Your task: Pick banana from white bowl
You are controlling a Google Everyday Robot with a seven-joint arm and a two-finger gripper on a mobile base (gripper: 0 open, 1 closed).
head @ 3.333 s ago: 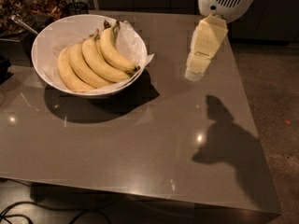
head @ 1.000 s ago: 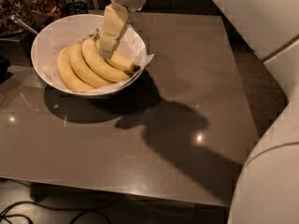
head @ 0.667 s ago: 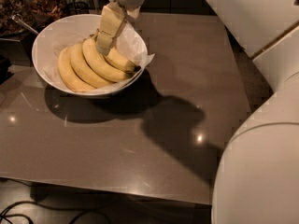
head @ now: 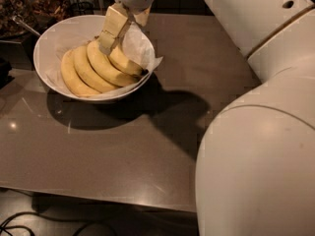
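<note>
One camera covers the scene. It sits high and looks steeply down and forward across a brown table (head: pixel 123 146) from close in. The robot's white arm (head: pixel 256 156) fills the right foreground, very near the lens, and reaches away toward the top edge. The white bowl (head: pixel 54 41) lies at the upper left, with the gripper (head: pixel 109 43) over it at top centre.
</note>
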